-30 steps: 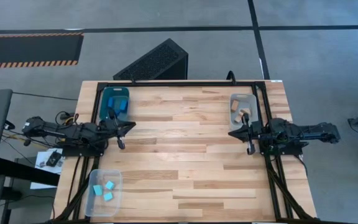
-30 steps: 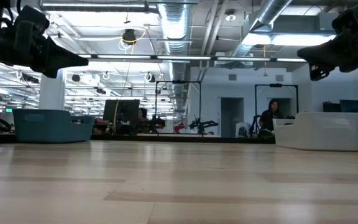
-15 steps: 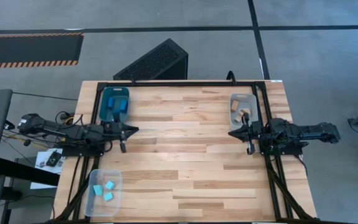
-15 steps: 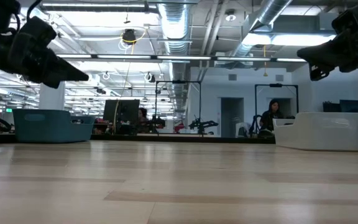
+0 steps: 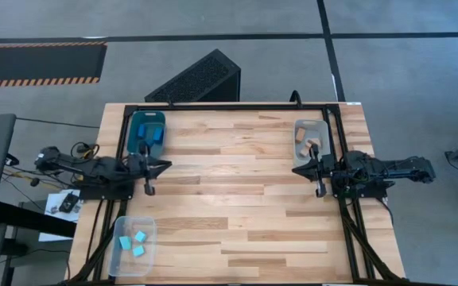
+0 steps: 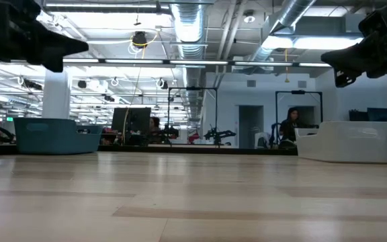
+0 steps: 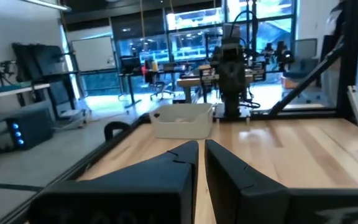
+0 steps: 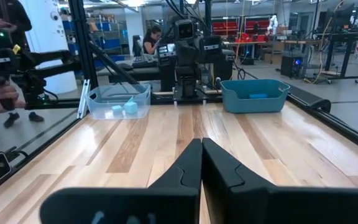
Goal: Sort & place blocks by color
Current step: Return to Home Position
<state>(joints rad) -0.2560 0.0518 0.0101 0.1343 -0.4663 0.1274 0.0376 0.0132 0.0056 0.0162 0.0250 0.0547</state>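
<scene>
Clear bin [image 5: 149,264]: cyan blocks [image 5: 138,250]; grey bin [image 5: 302,126]: tan blocks [image 5: 301,149] — left claw [image 5: 165,164], right claw [image 5: 299,168] closed.

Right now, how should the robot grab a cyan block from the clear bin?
Probably from straight above, pinching two opposite flat sides of the cyan block: the clear bin walls off sideways approaches, and this block lies flat, uncovered.

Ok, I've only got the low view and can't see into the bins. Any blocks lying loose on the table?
Observer: None show from above; tan blocks lie in the grey bin.
Operator: And the cyan ones?
Observer: Three cyan blocks sit in the clear bin on the left arm's side.
Operator: Are the hands holding anything?
Observer: No. The wrist views show the left hand and right hand shut and empty.
</scene>
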